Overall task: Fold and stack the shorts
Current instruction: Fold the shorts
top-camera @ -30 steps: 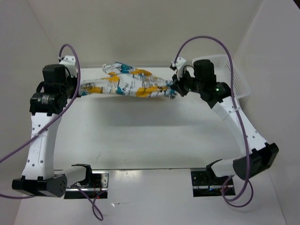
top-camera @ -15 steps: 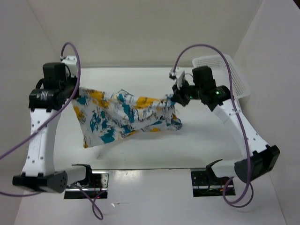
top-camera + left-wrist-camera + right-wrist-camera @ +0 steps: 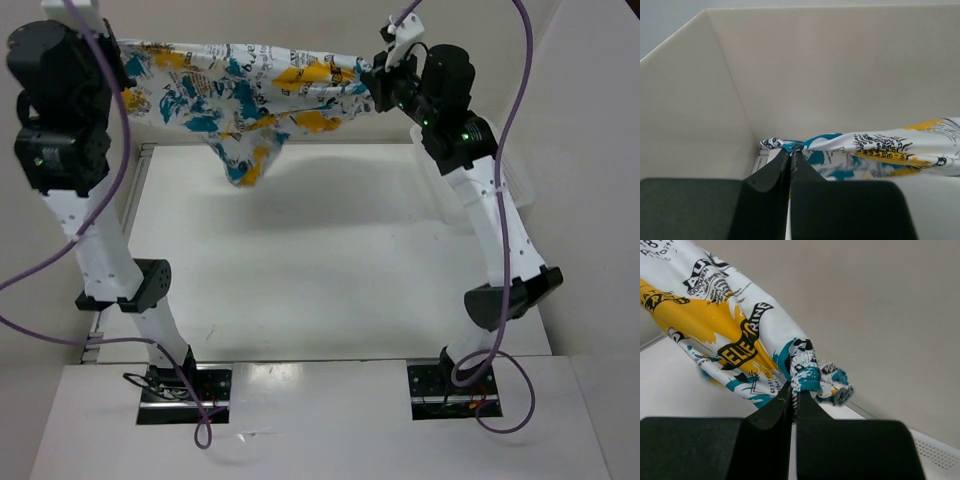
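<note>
The shorts [image 3: 240, 85], white with teal, yellow-orange and black print, hang stretched high above the table between both arms, a fold sagging down at the middle-left. My left gripper [image 3: 118, 55] is shut on their left corner; in the left wrist view the fabric [image 3: 860, 147] runs off right from my closed gripper [image 3: 790, 151]. My right gripper [image 3: 378, 82] is shut on the right corner; in the right wrist view the shorts [image 3: 725, 325] bunch at my closed gripper [image 3: 794, 390].
The white table [image 3: 320, 270] lies far below the cloth, boxed in by pale walls on the left, back and right. A white lattice basket [image 3: 520, 185] sits at the right edge, mostly hidden behind the right arm.
Both arms have risen steeply, lifting the shorts even higher above the table. The cloth went from bunched and taut to hanging open between the grippers.
</note>
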You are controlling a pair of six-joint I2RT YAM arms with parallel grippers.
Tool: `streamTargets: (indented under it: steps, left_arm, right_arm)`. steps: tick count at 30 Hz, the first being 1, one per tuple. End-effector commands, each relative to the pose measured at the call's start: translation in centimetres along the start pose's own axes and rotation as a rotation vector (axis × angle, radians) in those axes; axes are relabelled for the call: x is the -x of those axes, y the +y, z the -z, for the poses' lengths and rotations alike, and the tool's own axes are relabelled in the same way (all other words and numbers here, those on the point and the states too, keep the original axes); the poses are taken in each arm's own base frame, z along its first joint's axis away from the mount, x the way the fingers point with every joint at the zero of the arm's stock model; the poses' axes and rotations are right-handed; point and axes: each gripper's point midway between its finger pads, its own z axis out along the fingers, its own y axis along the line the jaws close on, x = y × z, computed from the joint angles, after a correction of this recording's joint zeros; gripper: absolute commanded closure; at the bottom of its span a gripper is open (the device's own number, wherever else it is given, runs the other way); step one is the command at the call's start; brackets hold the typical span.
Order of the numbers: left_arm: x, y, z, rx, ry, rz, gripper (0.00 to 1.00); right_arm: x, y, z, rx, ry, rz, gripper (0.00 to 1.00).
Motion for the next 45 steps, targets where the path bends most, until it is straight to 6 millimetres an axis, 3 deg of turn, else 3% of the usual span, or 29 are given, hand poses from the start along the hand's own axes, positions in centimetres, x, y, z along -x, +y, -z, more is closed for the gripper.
streamTargets:
  steps: [1, 2, 3, 4, 5, 6, 7, 8, 10, 11, 12, 13, 16, 17, 18, 21, 23, 28, 31, 35, 36, 37, 38, 40, 41, 42, 43, 44, 45]
  left_arm:
    - [-4.5, 0.7, 3.5, -0.023, 0.206, -0.052, 1.00]
    - [-6.0, 0.2, 3.3, -0.050, 0.265, -0.062, 1.00]
    - [-7.5, -0.4, 3.4, -0.081, 0.325, -0.070, 1.00]
    - [-8.5, -0.9, 3.5, -0.110, 0.361, -0.072, 1.00]
    - [-6.6, -0.5, 4.6, -0.105, 0.292, -0.060, 1.00]
    - [-11.3, -1.4, 3.6, -0.123, 0.416, -0.083, 1.00]
    - [-9.4, -0.6, 6.1, -0.103, 0.340, -0.074, 1.00]
    - [-7.9, -0.3, 5.6, -0.058, 0.241, -0.063, 1.00]
    - [-8.9, 0.4, 6.7, -0.011, 0.228, -0.067, 1.00]
    - [-8.4, 1.2, 7.0, 0.027, 0.220, -0.069, 1.00]
    - [-7.7, 1.5, 7.2, 0.038, 0.211, -0.067, 1.00]
    - [-5.4, 1.8, 7.7, 0.042, 0.155, -0.050, 1.00]
    - [-1.5, 2.4, 8.4, 0.059, 0.055, -0.019, 1.00]
    - [2.0, 3.1, 10.0, 0.065, -0.037, 0.009, 1.00]
    - [2.8, 3.2, 9.5, 0.077, -0.056, 0.015, 1.00]
    - [7.2, 4.1, 11.0, 0.098, -0.191, 0.060, 1.00]
    - [8.3, 4.4, 10.8, 0.114, -0.231, 0.074, 1.00]
    - [8.4, 4.1, 9.0, 0.127, -0.243, 0.080, 1.00]
    - [7.1, 3.3, 7.1, 0.113, -0.205, 0.066, 1.00]
    - [3.1, 0.6, 2.5, 0.036, -0.092, 0.024, 1.00]
    - [2.2, 0.1, 1.6, 0.025, -0.068, 0.016, 1.00]
    - [0.0, -0.8, -0.5, 0.010, -0.010, -0.001, 1.00]
    - [-0.7, -1.1, -1.4, 0.008, 0.005, -0.005, 1.00]
    - [-2.0, -1.6, -2.9, 0.006, 0.035, -0.013, 1.00]
    - [-1.8, -1.9, -3.8, 0.008, 0.016, -0.008, 1.00]
    - [-1.1, -1.9, -4.0, 0.010, -0.014, 0.000, 1.00]
    - [-1.4, -2.0, -4.8, 0.021, -0.016, 0.001, 1.00]
    - [0.4, -1.4, -3.9, 0.037, -0.073, 0.018, 1.00]
    - [0.4, -1.3, -3.9, 0.037, -0.074, 0.018, 1.00]
  right_arm:
    - [-1.3, 0.9, 3.6, 0.058, 0.056, 0.053, 1.00]
    - [-5.2, 1.9, 3.7, 0.100, 0.143, 0.050, 1.00]
    - [-5.5, 2.7, 5.0, 0.142, 0.149, 0.071, 1.00]
    - [-9.3, 3.6, 5.7, 0.180, 0.240, 0.067, 1.00]
    - [-10.2, 4.1, 6.5, 0.206, 0.262, 0.076, 1.00]
    - [-9.8, 4.5, 8.1, 0.223, 0.251, 0.102, 1.00]
    - [-11.4, 5.4, 9.0, 0.271, 0.282, 0.100, 1.00]
    - [-11.9, 6.0, 10.1, 0.302, 0.304, 0.100, 1.00]
    - [-10.6, 7.7, 12.6, 0.389, 0.277, 0.091, 1.00]
    - [-9.7, 8.3, 13.2, 0.421, 0.258, 0.086, 1.00]
    - [-7.3, 9.3, 14.3, 0.474, 0.202, 0.051, 1.00]
    - [-6.1, 9.9, 14.8, 0.504, 0.180, 0.030, 1.00]
    - [-1.7, 11.7, 16.6, 0.612, 0.091, -0.045, 1.00]
    - [-0.4, 12.2, 17.1, 0.641, 0.057, -0.057, 1.00]
    - [1.6, 12.5, 17.9, 0.664, 0.009, -0.062, 1.00]
    - [4.7, 13.6, 19.2, 0.748, -0.052, -0.110, 1.00]
    - [6.1, 13.9, 19.9, 0.769, -0.082, -0.132, 1.00]
    - [5.6, 13.9, 18.7, 0.779, -0.062, -0.163, 1.00]
    - [4.1, 12.7, 15.7, 0.692, -0.028, -0.180, 1.00]
    - [1.7, 11.5, 10.8, 0.616, 0.020, -0.231, 1.00]
    - [0.6, 10.9, 8.6, 0.577, 0.048, -0.262, 1.00]
    - [1.4, 10.3, 7.6, 0.553, 0.019, -0.249, 1.00]
    - [-0.3, 9.8, 5.1, 0.525, 0.054, -0.263, 1.00]
    - [0.1, 7.7, 2.3, 0.415, 0.025, -0.248, 1.00]
    - [2.5, 6.7, 1.8, 0.374, -0.034, -0.227, 1.00]
    - [1.5, 5.6, -0.5, 0.314, -0.026, -0.230, 1.00]
    - [4.0, 4.8, -0.4, 0.286, -0.091, -0.211, 1.00]
    - [4.6, 4.3, -0.7, 0.266, -0.109, -0.206, 1.00]
    - [5.2, 4.0, -0.8, 0.251, -0.127, -0.184, 1.00]
